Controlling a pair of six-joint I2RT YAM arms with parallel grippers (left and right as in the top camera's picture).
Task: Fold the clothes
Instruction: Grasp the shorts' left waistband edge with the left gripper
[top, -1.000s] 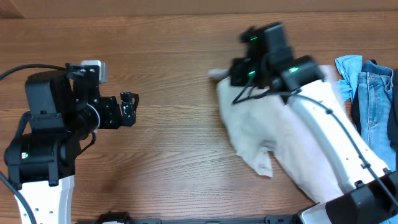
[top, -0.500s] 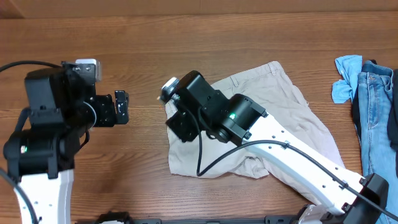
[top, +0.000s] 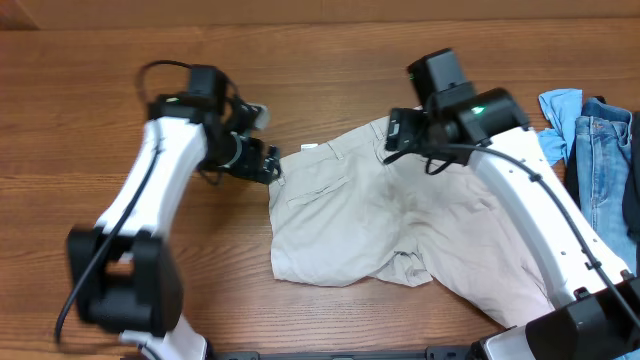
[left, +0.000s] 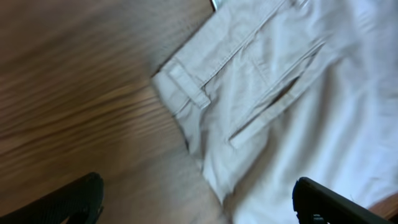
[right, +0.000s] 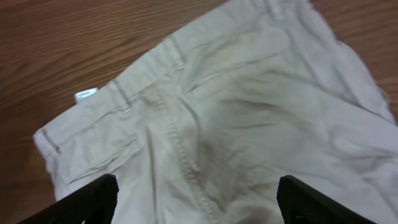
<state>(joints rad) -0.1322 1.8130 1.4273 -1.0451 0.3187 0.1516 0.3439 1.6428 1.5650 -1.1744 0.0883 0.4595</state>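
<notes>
Beige shorts (top: 380, 220): now spread flat on wooden table (top: 80, 60), waistband (left: 186, 84) toward left arm.
Left gripper (top: 270, 163): newly swung in beside waistband corner, jaws apart, empty.
Right gripper (top: 396, 135): lifted clear above the waistband, jaws apart, empty.
Laid out; first fold likely next.

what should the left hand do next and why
Probably lower the left hand and close on the waistband corner of the shorts: they lie spread out, and the open, empty hand hovers right by that corner.
</notes>
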